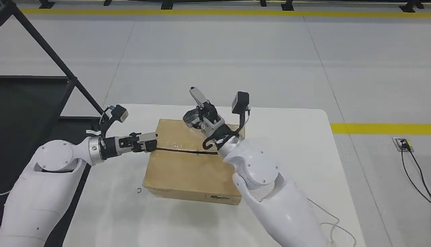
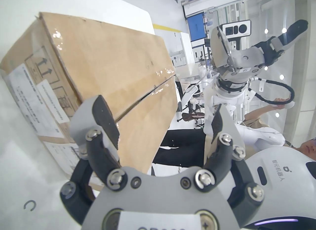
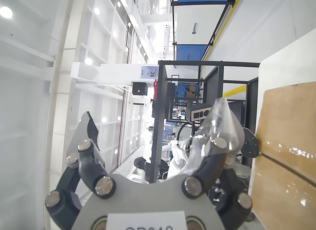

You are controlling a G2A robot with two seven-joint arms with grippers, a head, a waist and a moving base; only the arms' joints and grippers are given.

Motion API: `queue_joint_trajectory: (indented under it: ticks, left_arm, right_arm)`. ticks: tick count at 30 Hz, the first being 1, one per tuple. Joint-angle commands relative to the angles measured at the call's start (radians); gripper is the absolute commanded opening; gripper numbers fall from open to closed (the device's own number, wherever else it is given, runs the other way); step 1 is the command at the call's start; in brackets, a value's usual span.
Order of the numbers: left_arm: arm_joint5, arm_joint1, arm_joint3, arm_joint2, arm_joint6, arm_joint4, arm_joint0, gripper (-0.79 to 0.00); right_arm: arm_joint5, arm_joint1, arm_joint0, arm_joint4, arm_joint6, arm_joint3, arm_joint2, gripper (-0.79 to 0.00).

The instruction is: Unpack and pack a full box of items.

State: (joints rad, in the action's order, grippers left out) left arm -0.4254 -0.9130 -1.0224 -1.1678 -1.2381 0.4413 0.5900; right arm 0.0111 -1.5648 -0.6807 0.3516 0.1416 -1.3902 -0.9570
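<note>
A closed cardboard box (image 1: 192,169) lies on the white table (image 1: 296,153), its top flaps meeting at a slit seam with glossy clear tape. My left gripper (image 1: 149,141) is open at the box's left end, level with the seam. In the left wrist view this gripper (image 2: 160,122) has one fingertip (image 2: 105,115) against the box (image 2: 103,55) by the seam. My right gripper (image 1: 201,111) hangs open above the box's far edge. A crumpled strip of clear tape (image 3: 217,124) clings to one finger of the right gripper (image 3: 155,132), with the box (image 3: 284,127) beside it.
A small black C-shaped ring (image 1: 138,192) lies on the table near the box's front left corner, seen also as the ring (image 2: 30,205) in the left wrist view. A black metal rack (image 1: 40,92) stands left of the table. The table's right half is bare but for a thin pale cable.
</note>
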Motion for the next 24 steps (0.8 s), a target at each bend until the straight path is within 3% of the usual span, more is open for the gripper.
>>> queue_joint_trajectory:
  ticks: [1, 24]
  left_arm:
    - [0.005, 0.004, -0.011, -0.009, 0.001, -0.002, 0.011, 0.000]
    - [0.023, 0.032, -0.094, -0.088, -0.017, 0.008, 0.098, 0.000]
  right_arm:
    - [-0.007, -0.005, 0.010, -0.006, -0.003, 0.008, 0.012, 0.000]
    - [-0.081, -0.077, 0.116, -0.073, -0.011, 0.176, 0.127, 0.000]
